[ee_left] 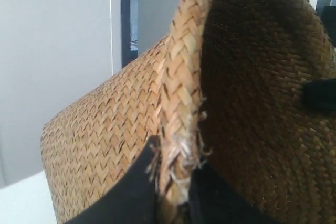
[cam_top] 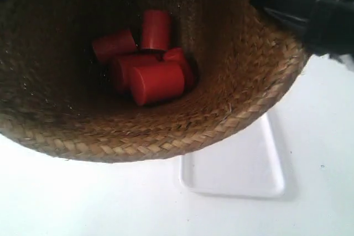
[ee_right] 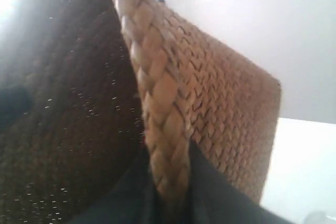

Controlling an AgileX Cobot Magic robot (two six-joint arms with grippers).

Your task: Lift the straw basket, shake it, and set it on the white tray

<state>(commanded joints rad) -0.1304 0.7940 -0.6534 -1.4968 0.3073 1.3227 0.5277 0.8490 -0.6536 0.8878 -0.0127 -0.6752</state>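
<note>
Wrist views: left gripper (ee_left: 176,184) and right gripper (ee_right: 170,190) clamp the straw basket (cam_top: 166,136) by its rim, suspending it tilted above the white tray (cam_top: 238,175).

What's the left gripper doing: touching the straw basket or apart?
Touching: left wrist view shows the left gripper pinching the straw basket rim between its fingers.

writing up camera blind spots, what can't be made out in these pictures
White tray: exterior view, far end hidden behind the straw basket.
Red cylinders: exterior view, overlapping, so their number is unsure.
Basket's underside: all views, hidden by its own walls.
Left gripper and right gripper: wrist views, bodies cut off by the frame edge.
</note>
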